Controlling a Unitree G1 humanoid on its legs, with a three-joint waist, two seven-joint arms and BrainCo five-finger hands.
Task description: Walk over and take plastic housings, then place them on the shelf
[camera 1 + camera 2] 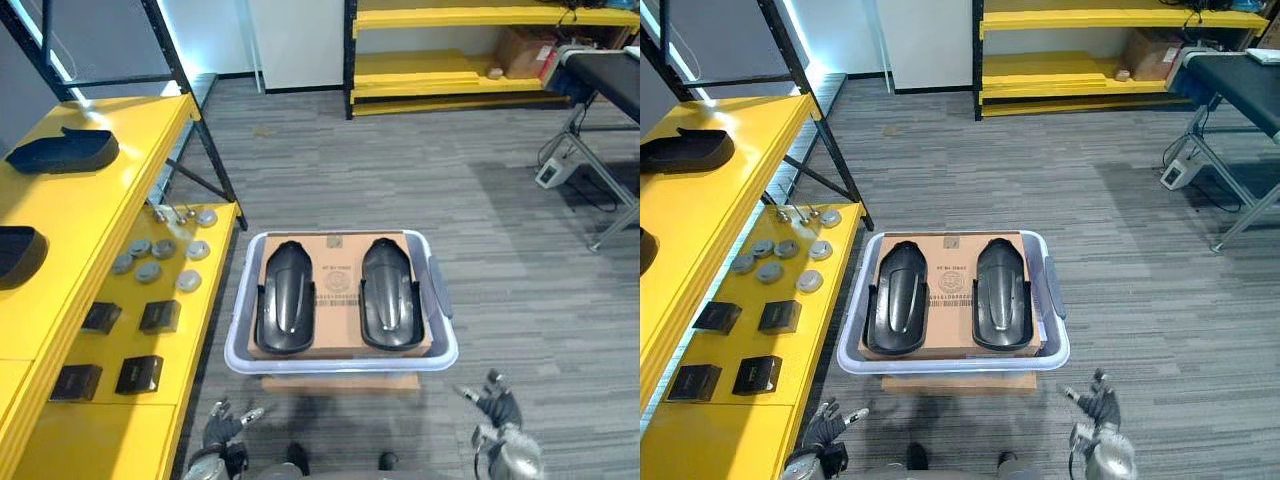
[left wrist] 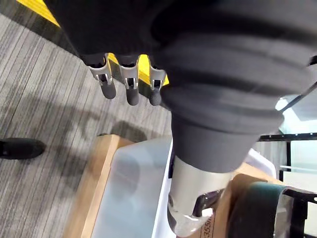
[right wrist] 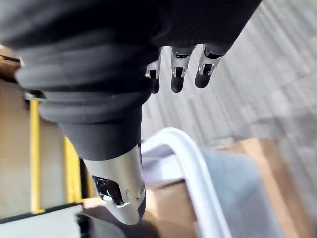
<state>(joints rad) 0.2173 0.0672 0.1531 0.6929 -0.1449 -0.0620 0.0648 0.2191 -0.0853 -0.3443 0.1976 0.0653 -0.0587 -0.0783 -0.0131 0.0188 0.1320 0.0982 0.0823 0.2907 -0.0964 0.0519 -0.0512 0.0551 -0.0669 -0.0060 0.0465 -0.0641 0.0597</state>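
Observation:
Two black plastic housings lie side by side on a cardboard box inside a pale bin [image 1: 340,360] on a low wooden stand, one on the left [image 1: 287,298] and one on the right [image 1: 389,294]. My left hand [image 1: 225,430] hangs below the bin's near left corner, fingers relaxed and holding nothing. My right hand [image 1: 497,410] is below the near right corner, also open and holding nothing. In the left wrist view the fingers [image 2: 131,84] point past the bin's wall [image 2: 133,188]. The right wrist view shows straight fingers [image 3: 178,74] above the bin's rim [image 3: 193,163].
A yellow shelf [image 1: 100,200] runs along the left, with two more black housings [image 1: 62,150] [image 1: 18,255] on its upper level. Its lower level holds several grey discs [image 1: 160,255] and small black boxes [image 1: 120,345]. A yellow rack [image 1: 470,60] stands at the back; a metal-legged table [image 1: 600,90] is far right.

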